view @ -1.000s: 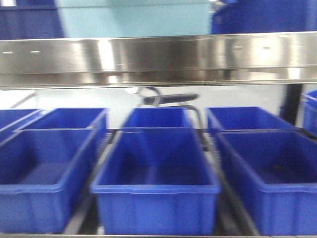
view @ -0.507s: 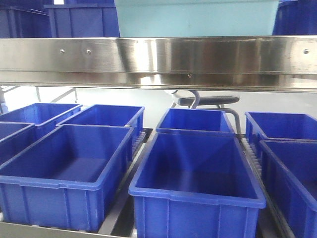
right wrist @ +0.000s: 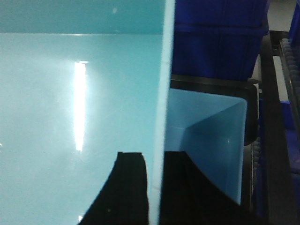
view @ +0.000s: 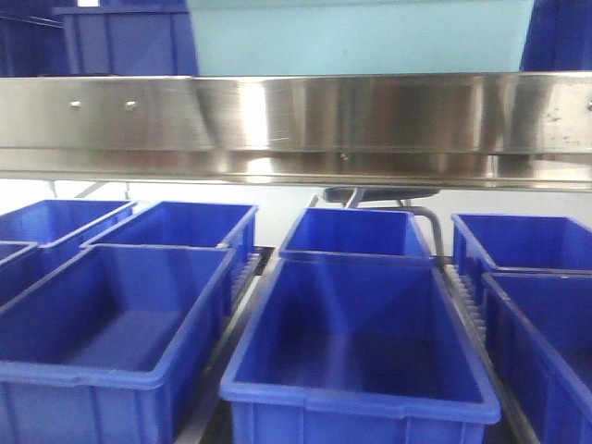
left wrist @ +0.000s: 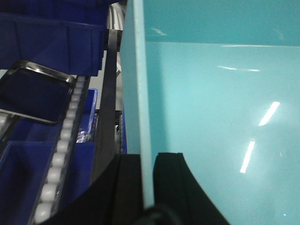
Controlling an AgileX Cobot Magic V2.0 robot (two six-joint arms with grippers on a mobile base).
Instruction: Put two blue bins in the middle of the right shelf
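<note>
**Count:** one pale turquoise plastic bin (view: 361, 37), smooth and glossy, standing above the brushed stainless-steel shelf rail (view: 296, 125). Eight dark blue rectangular plastic bins (view: 356, 342), open-topped, stand below the rail in rows, with white roller tracks (view: 467, 301) between them.

**Left hand** (left wrist: 147, 161): two black fingers clamped on a thin turquoise bin wall.

**Right hand** (right wrist: 157, 159): two black fingers clamped likewise on a thin turquoise wall.

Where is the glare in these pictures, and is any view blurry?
Front view: a bright glare patch on the steel shelf rail, and the blue bins below look slightly soft. Left wrist view: thin white streaks on the wall of the pale teal bin. Right wrist view: one tall white streak on the same bin.
</note>
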